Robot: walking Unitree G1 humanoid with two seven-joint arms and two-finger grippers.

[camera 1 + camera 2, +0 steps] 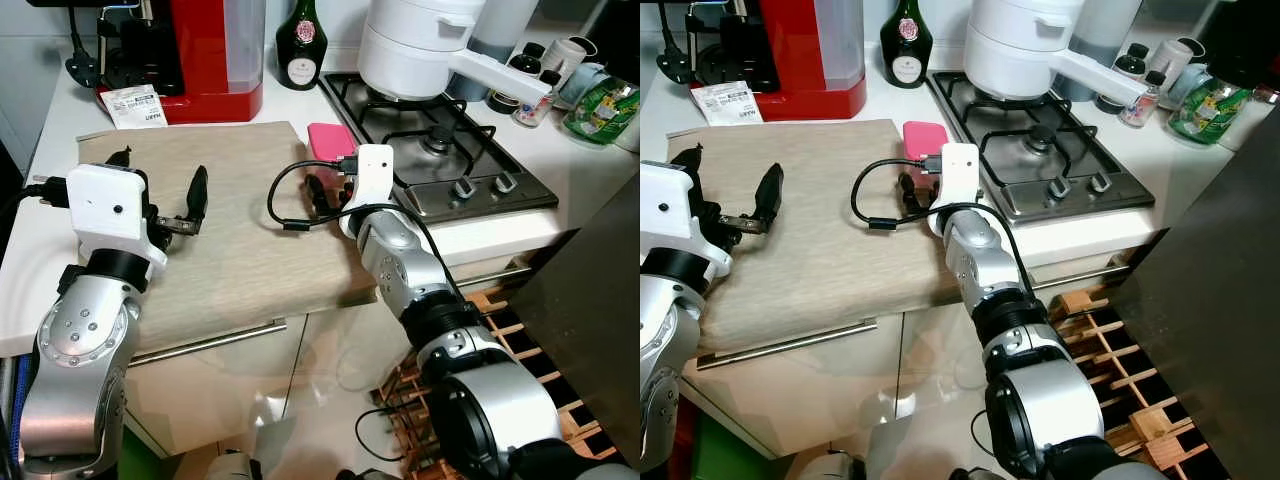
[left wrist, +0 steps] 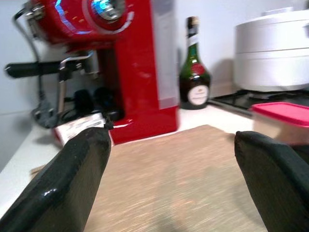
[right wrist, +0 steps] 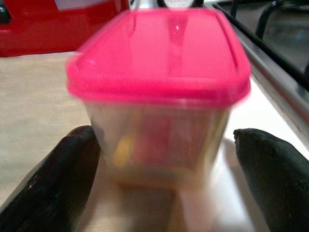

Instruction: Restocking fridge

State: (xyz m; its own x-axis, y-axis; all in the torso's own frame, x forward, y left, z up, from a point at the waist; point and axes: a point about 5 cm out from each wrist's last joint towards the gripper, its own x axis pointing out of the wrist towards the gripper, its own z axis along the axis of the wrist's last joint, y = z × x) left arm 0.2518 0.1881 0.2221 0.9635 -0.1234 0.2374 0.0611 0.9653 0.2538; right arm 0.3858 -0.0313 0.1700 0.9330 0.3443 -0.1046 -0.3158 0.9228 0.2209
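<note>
A clear tub with a pink lid [image 3: 159, 82] stands on the worktop between the wooden board and the gas hob [image 1: 450, 150]; it is also seen as the pink-lidded tub [image 1: 330, 140]. My right gripper [image 3: 164, 140] is open, level with the tub, and its fingertips [image 3: 72, 159] flank the tub's near lower corners without clamping it. From the head, my right gripper [image 1: 322, 187] sits just in front of the tub. My left gripper [image 1: 160, 175] hangs open over the left part of the board, holding nothing; the tub [image 2: 282, 116] lies off to its side.
The pale wooden board [image 1: 240, 230] covers the worktop. At the back stand a red coffee machine [image 1: 190, 50], a green bottle [image 1: 301, 40] and a white pot [image 1: 420, 45] on the hob. Jars crowd the back right. A wooden rack [image 1: 500, 330] sits low at the right.
</note>
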